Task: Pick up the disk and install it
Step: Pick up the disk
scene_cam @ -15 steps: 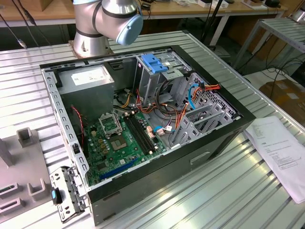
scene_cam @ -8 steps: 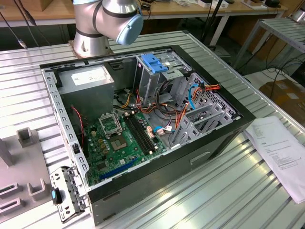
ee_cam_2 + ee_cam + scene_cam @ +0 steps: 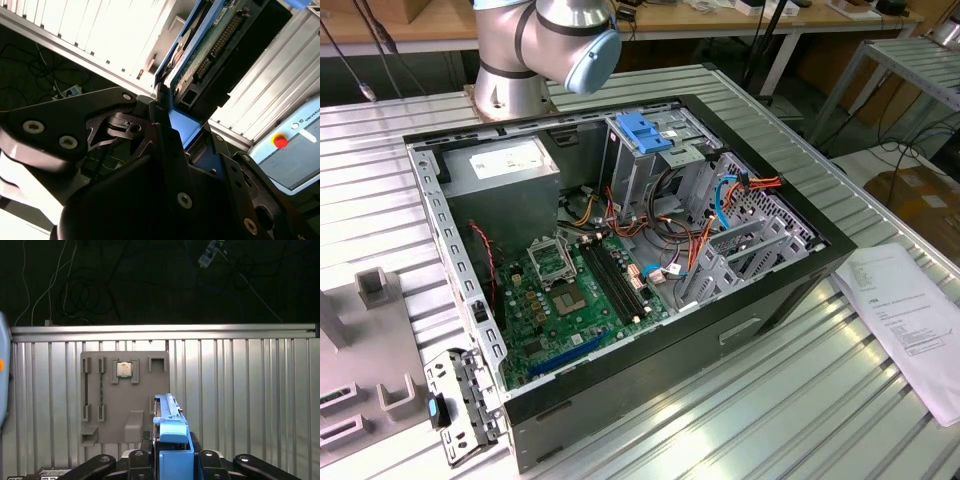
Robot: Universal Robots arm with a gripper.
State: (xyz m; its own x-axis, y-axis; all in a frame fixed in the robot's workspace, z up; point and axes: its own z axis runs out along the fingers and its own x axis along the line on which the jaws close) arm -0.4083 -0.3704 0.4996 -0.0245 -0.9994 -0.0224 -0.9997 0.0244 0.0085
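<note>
Case (image 3: 432, 210) open on top; cables (image 3: 692, 238) crowd drive cage (image 3: 638, 178) on exterior view's right, power supply (image 3: 505, 172) near its left. Disk (image 3: 169, 412) in gripper (image 3: 173, 457) clear above table (image 3: 250, 390).

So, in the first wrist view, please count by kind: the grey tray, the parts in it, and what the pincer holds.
Grey fixture tray: 1
Processor chip: 1, seated in the tray
Memory sticks: 2, seated in the tray
Disk: 1, gripped in the pincer
Total: 5
</note>
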